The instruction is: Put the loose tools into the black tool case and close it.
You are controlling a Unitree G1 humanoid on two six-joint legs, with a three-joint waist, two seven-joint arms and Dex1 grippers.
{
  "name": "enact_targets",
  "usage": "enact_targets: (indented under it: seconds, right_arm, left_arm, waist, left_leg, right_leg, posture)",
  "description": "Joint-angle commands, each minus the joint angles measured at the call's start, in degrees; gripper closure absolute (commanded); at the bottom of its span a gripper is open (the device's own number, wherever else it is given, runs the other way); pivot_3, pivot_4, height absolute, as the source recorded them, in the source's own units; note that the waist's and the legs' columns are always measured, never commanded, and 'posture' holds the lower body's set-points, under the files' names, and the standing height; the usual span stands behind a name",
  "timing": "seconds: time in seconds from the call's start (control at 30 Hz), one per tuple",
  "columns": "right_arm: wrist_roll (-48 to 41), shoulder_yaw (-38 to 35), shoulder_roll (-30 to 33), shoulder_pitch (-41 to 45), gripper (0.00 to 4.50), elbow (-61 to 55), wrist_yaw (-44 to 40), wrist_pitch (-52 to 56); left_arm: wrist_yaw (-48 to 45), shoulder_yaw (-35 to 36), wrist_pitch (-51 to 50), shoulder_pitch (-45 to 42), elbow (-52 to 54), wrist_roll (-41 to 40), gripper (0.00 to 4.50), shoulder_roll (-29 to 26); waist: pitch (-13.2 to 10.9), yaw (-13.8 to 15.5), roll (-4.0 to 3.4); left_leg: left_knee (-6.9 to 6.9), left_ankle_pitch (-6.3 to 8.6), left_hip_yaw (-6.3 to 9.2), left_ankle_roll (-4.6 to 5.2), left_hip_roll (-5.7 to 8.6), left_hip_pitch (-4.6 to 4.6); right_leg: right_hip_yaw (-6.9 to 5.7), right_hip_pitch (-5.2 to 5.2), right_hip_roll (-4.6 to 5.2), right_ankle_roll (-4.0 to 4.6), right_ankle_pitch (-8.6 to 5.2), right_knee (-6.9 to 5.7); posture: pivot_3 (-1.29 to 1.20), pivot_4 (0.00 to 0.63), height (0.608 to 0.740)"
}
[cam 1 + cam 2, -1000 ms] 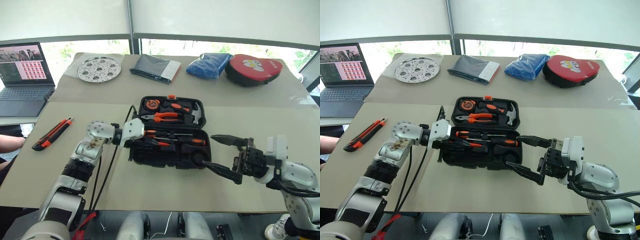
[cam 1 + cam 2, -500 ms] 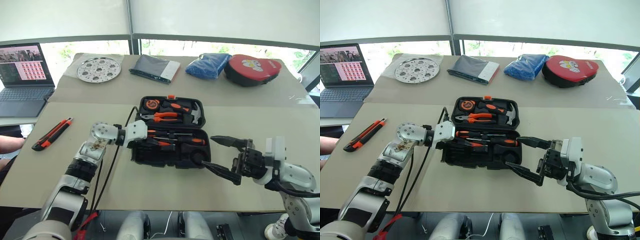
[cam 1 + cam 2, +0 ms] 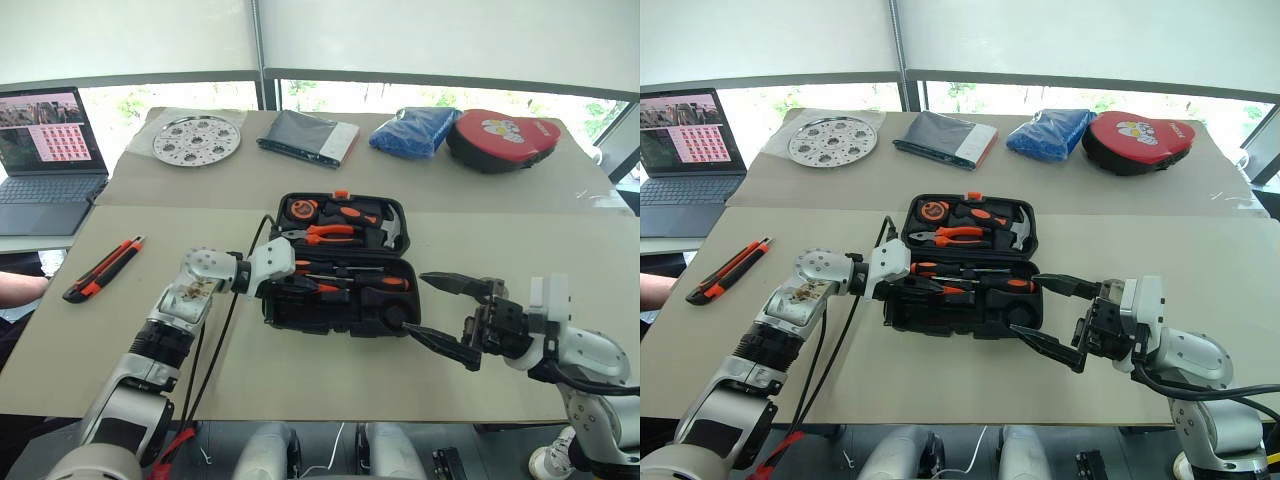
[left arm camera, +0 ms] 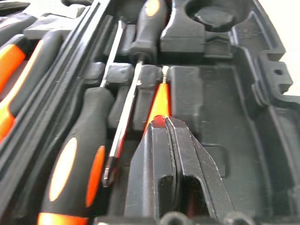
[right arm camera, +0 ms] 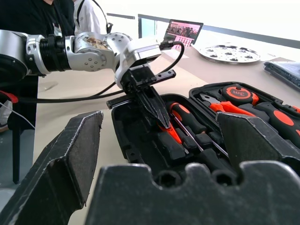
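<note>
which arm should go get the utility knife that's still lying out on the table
Left, probably. The utility knife lies on the table's left side, nearer the left gripper, though it is shut empty against the slim orange tool inside the tool case. The open right gripper is at the case's right end.

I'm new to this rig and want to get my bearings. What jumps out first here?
The open black tool case at the table's middle, with orange-handled tools slotted inside. The left gripper reaches into its front half, shut empty against a small slim orange tool; the right gripper waits open at the case's right end. An orange-and-black utility knife lies loose to the left.
</note>
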State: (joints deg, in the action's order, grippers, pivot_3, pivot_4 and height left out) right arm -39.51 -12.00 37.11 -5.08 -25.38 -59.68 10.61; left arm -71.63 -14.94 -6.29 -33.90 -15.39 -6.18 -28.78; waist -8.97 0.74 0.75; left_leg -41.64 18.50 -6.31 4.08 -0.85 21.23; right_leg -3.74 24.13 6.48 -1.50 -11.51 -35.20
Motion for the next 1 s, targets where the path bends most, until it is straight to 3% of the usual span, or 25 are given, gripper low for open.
enact_targets:
  seconds: [0.03,0.07,0.2,0.4,0.6,0.8,0.9,1.0]
  right_arm:
    - [0.17,-1.18,-0.44,0.45,0.0,-0.29,-0.28,-2.03]
    - [0.15,-1.41,-0.45,0.41,0.0,-0.01,-0.47,-2.29]
    - [0.0,-1.89,-0.13,-0.15,0.0,0.81,-2.06,-3.1]
    - [3.07,-0.96,-2.16,0.77,0.0,4.48,-4.33,-9.29]
    - [0.08,-0.11,-5.29,1.48,0.0,5.86,-6.68,-10.57]
    - [-0.1,0.67,-7.77,-1.14,0.0,3.46,-7.16,-12.26]
    - [0.38,1.33,-9.21,-1.98,0.0,2.23,-6.45,-13.44]
    - [-0.46,2.06,-10.45,-1.58,0.0,0.85,-4.8,-12.91]
  left_arm:
    - [5.79,4.87,-6.04,3.91,4.03,-3.6,3.94,0.8]
    - [6.62,7.46,-7.02,5.06,6.53,-6.14,3.77,0.82]
    - [12.38,18.47,-7.7,12.56,18.0,-13.7,2.22,0.58]
    - [22.68,35.99,-6.44,35.84,34.11,-16.75,0.07,0.46]
    - [30.52,52.07,-5.08,57.28,43.32,-20.94,0.07,6.7]
    - [39.19,62.6,-9.3,69.58,43.56,-25.91,0.07,12.29]
    - [40.45,63.96,-13.34,71.14,41.02,-28.58,0.07,10.8]
    - [45.15,66.62,-17.94,65.17,37.19,-31.71,0.07,5.55]
  waist:
    - [0.01,-0.01,-0.01]
    - [0.0,-0.02,-0.01]
    - [0.0,-0.47,0.0]
    - [0.0,-0.99,-0.01]
    - [-0.01,-0.22,0.07]
    - [-0.01,0.4,0.08]
    - [0.0,0.23,0.08]
    - [-0.01,0.53,0.09]
  left_leg:
    - [0.0,0.0,0.0,0.0,-0.01,-0.01]
    - [0.0,0.0,0.0,0.0,-0.02,0.0]
    - [0.02,-0.01,0.01,-0.03,-0.08,0.03]
    - [0.13,0.03,0.0,-0.07,-0.09,-0.06]
    - [0.2,0.17,0.04,-0.07,-0.08,-0.08]
    - [0.29,0.28,0.05,0.05,-0.03,-0.12]
    - [0.31,0.32,0.03,0.14,-0.03,-0.12]
    - [0.3,0.34,0.02,0.2,-0.02,-0.11]
  right_leg:
    - [0.01,0.0,0.01,0.0,0.0,-0.01]
    - [0.02,0.01,0.01,0.0,0.0,-0.01]
    - [0.05,0.14,0.01,0.01,0.0,-0.07]
    - [0.09,0.08,0.16,0.01,0.0,0.06]
    - [-0.03,0.08,0.46,0.05,0.02,0.11]
    - [-0.08,0.08,0.64,0.11,-0.02,0.16]
    - [-0.05,0.09,0.55,0.39,-0.19,0.16]
    - [-0.1,0.12,0.44,0.43,-0.23,0.13]
  posture:
    - [0.0,0.15,0.74]
    - [0.0,0.15,0.74]
    - [0.0,0.15,0.74]
    - [0.0,0.15,0.74]
    - [0.0,0.15,0.74]
    - [0.0,0.15,0.74]
    - [0.0,0.15,0.74]
    - [0.0,0.15,0.74]
